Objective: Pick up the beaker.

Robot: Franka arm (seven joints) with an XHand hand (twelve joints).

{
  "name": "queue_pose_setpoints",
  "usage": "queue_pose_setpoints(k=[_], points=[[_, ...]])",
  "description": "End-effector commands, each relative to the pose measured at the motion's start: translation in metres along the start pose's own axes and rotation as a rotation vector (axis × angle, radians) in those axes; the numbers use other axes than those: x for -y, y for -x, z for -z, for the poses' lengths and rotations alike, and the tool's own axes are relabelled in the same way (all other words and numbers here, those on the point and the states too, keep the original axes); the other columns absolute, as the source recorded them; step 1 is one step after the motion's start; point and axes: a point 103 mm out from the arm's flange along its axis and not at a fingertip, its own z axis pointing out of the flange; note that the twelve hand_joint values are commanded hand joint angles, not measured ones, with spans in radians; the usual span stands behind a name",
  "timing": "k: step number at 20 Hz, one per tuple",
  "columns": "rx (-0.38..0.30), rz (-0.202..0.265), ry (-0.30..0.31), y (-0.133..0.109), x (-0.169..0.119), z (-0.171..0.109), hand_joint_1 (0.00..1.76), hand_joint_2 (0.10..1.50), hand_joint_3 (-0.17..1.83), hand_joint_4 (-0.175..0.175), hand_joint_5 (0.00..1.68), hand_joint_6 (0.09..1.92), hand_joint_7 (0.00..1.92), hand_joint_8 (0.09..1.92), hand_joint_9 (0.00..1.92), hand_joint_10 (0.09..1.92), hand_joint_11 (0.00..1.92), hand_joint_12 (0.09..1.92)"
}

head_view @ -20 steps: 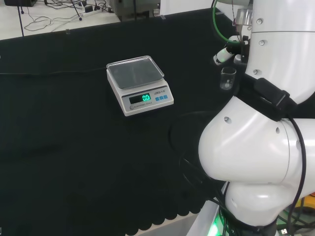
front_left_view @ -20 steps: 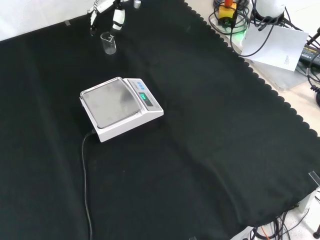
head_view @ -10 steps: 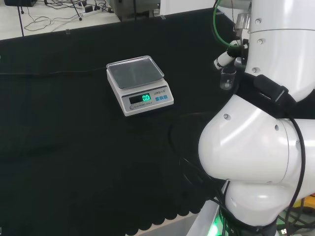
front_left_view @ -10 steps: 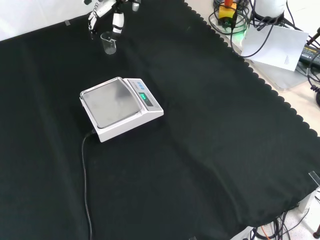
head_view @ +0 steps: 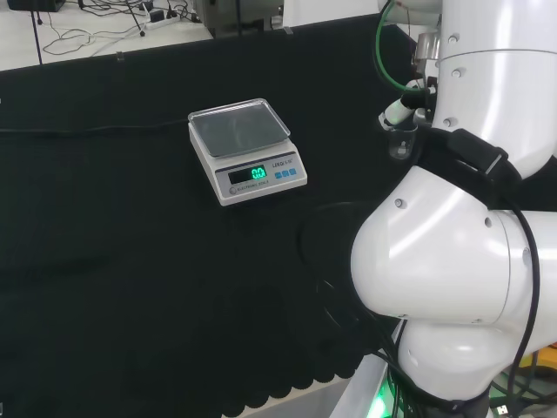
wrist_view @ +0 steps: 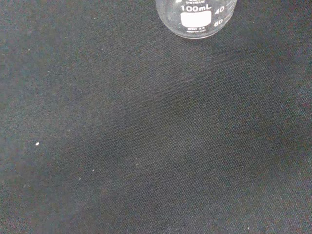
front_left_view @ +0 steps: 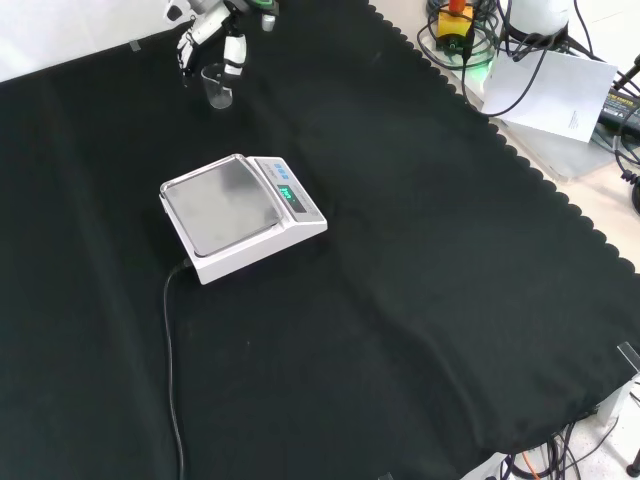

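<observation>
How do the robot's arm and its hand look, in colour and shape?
The arm is glossy white, built of big rounded links with black bands and small screws. A green cable and black cables run along it. The hand has white fingers with black parts.

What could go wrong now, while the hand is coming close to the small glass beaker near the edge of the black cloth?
1. The beaker is clear, light-looking glass standing upright on the cloth. The hand is close above it, so a finger might knock it over before closing.
2. In the head view the arm's white link stands just right of the beaker, partly blocking the hand.
3. The scale stands well apart, so a collision seems unlikely.
</observation>
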Motion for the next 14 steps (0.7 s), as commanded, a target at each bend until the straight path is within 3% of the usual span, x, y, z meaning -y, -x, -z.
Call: queue_pose_setpoints(k=[1,4,6,9,12,13,14], points=[[0.002,-0.015,-0.025,0.003,-0.010,-0.007,0.58,0.79,0.28,-0.023,0.44,0.18,0.24,0.63,0.05,0.86,0.00,1.20],[0.000,-0.014,-0.018,0.006,-0.013,-0.008,0.67,0.81,0.30,-0.040,0.51,0.23,0.25,0.64,0.18,0.84,0.03,1.37],[0.031,-0.025,-0.013,0.006,-0.014,-0.010,0.78,0.80,0.37,-0.056,0.57,0.36,0.26,0.66,0.31,0.81,0.19,1.40],[0.044,-0.023,0.025,0.006,-0.019,-0.016,0.93,0.75,0.49,-0.078,0.62,0.56,0.28,0.69,0.44,0.79,0.49,1.32],[0.054,-0.008,0.079,0.002,-0.021,-0.017,1.17,0.76,0.59,-0.151,0.73,0.68,0.37,0.76,0.73,0.71,0.87,1.04],[0.056,-0.004,0.101,0.001,-0.021,-0.017,1.17,0.86,0.49,-0.163,0.78,0.88,0.42,0.79,0.81,0.69,0.91,0.96],[0.058,0.000,0.117,0.000,-0.021,-0.017,1.29,0.99,0.31,-0.170,0.77,1.07,0.46,0.84,0.84,0.73,0.86,1.08]])
